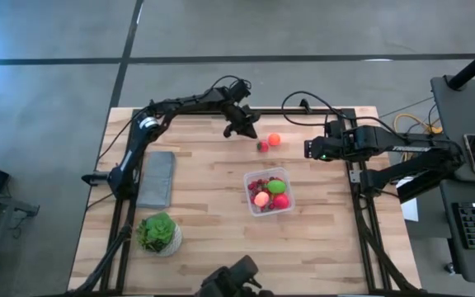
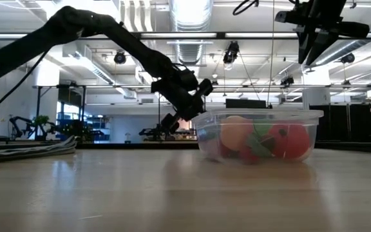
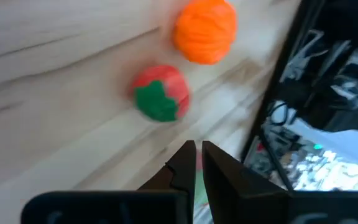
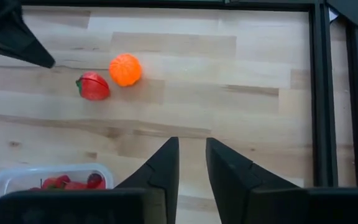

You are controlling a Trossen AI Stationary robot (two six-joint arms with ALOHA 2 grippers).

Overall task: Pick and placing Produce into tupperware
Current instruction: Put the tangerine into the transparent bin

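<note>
From my remote station: the wooden surface (image 1: 221,256) fills the middle of the high view, with a grey slab (image 1: 157,178) at centre left and a leafy green head in a white bowl (image 1: 159,233) at lower left. The tupperware (image 1: 269,191) sits just right of centre, already holding a green, a peach and a red piece plus small red berries. Two pieces of Produce remain outside it, in the upper middle of the frame: an orange one (image 1: 275,139) and, just beside it, a red one with a green cap (image 1: 263,146). The left tool (image 1: 251,134) hangs close to these two, its fingers pressed together with nothing visible between them. The right tool (image 1: 310,149) waits at right of centre, above the surface, its fingers nearly closed with a narrow gap and empty. Risk, as I judge it: the left tool has closed on air short of the red piece, so lifting now would bring nothing. Reopening and descending near the pair could nudge either round piece and set it rolling towards the upper edge, since they lie so close together.
</note>
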